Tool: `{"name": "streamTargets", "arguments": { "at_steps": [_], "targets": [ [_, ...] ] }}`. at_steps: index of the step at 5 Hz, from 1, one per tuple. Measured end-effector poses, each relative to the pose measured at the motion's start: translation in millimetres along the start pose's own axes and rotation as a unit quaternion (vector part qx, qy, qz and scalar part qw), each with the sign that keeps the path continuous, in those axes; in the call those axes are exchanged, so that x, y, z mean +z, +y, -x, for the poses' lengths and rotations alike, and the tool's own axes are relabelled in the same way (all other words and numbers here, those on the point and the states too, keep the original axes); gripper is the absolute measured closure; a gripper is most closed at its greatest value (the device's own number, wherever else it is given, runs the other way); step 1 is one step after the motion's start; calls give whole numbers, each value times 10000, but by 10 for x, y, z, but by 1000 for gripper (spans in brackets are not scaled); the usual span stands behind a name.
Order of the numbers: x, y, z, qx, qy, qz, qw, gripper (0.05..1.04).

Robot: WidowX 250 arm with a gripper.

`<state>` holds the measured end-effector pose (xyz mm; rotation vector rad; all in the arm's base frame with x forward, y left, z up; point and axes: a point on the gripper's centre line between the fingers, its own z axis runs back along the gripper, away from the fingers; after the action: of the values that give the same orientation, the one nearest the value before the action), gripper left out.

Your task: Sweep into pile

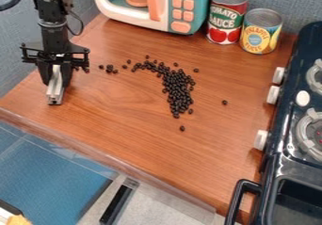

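Bench with beans, toy kitchen pieces and arm. The gripper (55, 79) hangs over the left part of the bench (119, 120), its fingers closed on a pale grey bar (54, 94) that points downward; whether the bar touches the wood cannot be told. The black beans (178, 92) lie about mid-bench, densest in an elongated patch that narrows toward the near edge. From its far end a thinner band curves left, breaking into loose beans that reach just beside the gripper. Single beans lie apart: one toward the right edge, one nearer the near edge and one to the right of the patch's far end.

Surrounding objects: at the far edge stands a turquoise and white toy microwave (162, 10), door side to the left; just beside it, a red can (226, 17) and, next to that, a yellow and blue can (260, 33), both upright. A dark toy stove (286, 130) bounds the right side, its white knobs facing the beans; its black handle (241, 198) projects over the near right corner.
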<state>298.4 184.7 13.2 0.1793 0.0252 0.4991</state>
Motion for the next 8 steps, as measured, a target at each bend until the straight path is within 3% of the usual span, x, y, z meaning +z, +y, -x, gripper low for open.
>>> {"name": "streamTargets", "arguments": {
  "at_steps": [1, 3, 5, 7, 8],
  "targets": [
    [-7, -50, 1, -92, -30, -34, 9999, 711],
    [42, -253, 10, -283, -42, 258, 9993, 711],
    [166, -790, -39, -948, -374, 422, 9939, 711],
    [184, -893, -45, -1024, -478, 427, 9927, 711],
    [212, -1101, -8, -1267, -587, 424, 9893, 711]
  ]
}}
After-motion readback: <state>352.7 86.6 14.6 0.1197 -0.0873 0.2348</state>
